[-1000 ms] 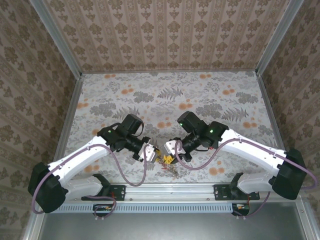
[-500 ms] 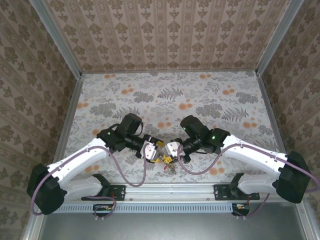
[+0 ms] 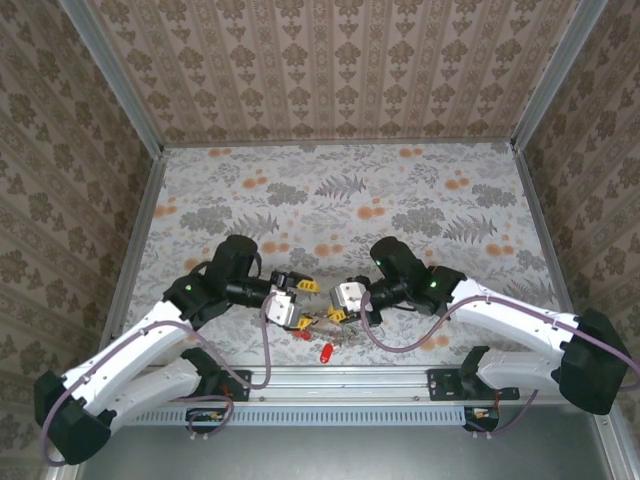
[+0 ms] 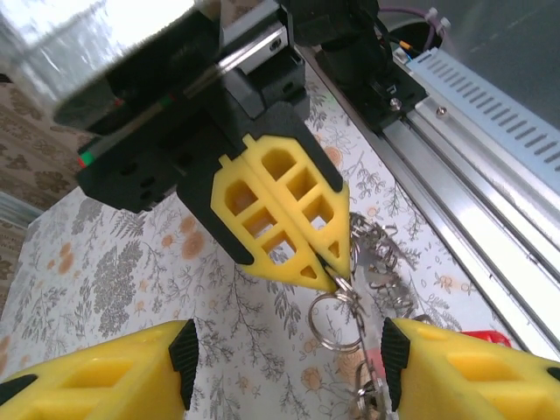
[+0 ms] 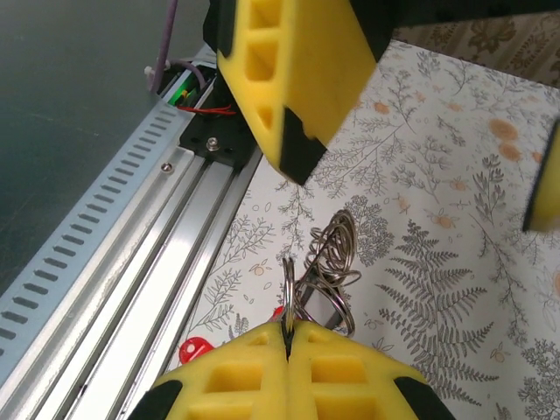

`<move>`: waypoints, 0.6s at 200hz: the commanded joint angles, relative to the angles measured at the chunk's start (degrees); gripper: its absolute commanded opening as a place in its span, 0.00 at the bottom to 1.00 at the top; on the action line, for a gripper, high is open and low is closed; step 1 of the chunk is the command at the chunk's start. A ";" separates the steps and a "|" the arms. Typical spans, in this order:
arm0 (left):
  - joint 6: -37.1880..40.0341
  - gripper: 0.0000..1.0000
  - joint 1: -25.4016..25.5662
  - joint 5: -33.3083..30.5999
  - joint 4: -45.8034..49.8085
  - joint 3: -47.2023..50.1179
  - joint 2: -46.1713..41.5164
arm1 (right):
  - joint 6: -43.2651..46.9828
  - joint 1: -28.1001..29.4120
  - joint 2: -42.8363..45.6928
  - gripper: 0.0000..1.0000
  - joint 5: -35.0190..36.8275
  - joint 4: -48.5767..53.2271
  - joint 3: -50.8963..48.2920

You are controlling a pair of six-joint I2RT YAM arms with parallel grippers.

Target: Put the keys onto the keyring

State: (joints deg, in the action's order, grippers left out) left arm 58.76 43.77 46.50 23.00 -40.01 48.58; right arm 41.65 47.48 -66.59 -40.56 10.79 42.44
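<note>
My right gripper [image 3: 345, 300] is shut on the thin grey keyring [image 4: 337, 311], held well above the table near its front edge. The keyring [image 5: 287, 293] stands edge-on out of the closed right fingertips [image 5: 262, 376]. A bunch of grey metal rings and keys [image 5: 337, 254] hangs beside it. My left gripper [image 3: 296, 301] faces the right one from the left, open, with nothing held between its fingers [image 4: 96, 376]. The keyring hangs in the gap near the right-hand finger. Two red-headed keys [image 3: 325, 352] lie loose on the table in front; one [image 5: 191, 350] shows by the rail.
The aluminium rail [image 3: 340, 380] with the arm bases runs along the near edge, right beside the loose keys. The flowered tabletop [image 3: 340, 190] stretches behind the grippers to patterned walls [image 3: 330, 70] on three sides.
My left gripper has opened and risen a little. Red-headed keys now lie loose on the table near the rail. The right gripper stays shut on the keyring and has shifted slightly.
</note>
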 commanded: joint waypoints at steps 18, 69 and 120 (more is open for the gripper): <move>-9.19 0.54 -0.35 1.31 -4.81 3.17 -2.90 | -3.60 -0.45 1.46 0.00 -0.33 -7.22 -1.43; -17.58 0.49 -0.40 -1.82 -9.18 7.13 -5.68 | -7.12 -1.05 1.45 0.00 -0.44 -12.20 -3.61; -24.63 0.49 -0.02 -3.78 -13.12 8.32 -4.70 | -13.18 -2.12 2.14 0.00 0.30 -20.91 -6.50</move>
State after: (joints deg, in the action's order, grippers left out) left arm 39.33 43.79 43.46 13.50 -32.93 44.18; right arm 32.80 45.93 -66.52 -40.21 -2.09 37.19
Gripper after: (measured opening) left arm 0.498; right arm 0.067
